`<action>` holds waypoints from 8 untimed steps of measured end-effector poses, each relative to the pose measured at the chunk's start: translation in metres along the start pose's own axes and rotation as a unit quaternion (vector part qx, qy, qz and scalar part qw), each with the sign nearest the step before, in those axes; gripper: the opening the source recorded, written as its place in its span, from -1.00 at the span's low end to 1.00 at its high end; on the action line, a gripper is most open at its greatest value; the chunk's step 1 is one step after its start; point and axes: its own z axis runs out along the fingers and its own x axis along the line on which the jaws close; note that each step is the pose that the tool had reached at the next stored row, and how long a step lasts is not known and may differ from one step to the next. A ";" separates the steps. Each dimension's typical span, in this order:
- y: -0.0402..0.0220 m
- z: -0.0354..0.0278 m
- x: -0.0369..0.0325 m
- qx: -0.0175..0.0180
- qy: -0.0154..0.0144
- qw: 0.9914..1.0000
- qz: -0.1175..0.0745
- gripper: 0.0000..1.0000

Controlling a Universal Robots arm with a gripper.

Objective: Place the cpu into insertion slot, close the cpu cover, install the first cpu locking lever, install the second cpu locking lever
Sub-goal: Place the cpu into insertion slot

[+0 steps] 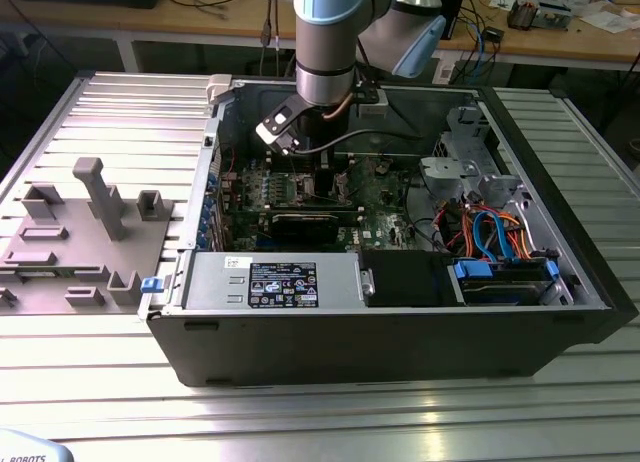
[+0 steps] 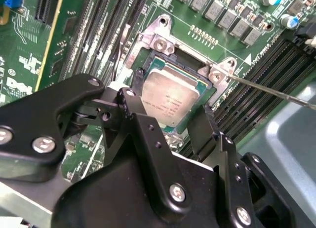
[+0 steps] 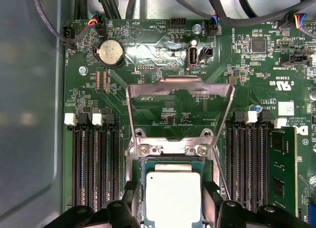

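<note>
The cpu, a silvery square chip, lies in the insertion slot, level with its rim. My gripper is down inside the computer case, and its black fingers stand clear of two opposite edges of the chip. In the first wrist view the cpu shows between the two fingertips of the gripper. The cpu cover, a thin metal frame, is swung up and back from the slot's hinge. A thin wire locking lever stands free beside the socket.
Long memory slots flank the socket on both sides. A black expansion card, the power supply and a drive cage with coloured cables crowd the case. A grey fixture block sits on the exterior view's left.
</note>
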 end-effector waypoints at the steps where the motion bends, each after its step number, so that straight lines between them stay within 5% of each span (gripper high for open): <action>1: 0.0001 0.0000 -0.0003 0.000 0.000 1.000 0.000 0.23; 8: 0.0006 0.0000 -0.0026 0.000 0.000 1.000 0.000 0.23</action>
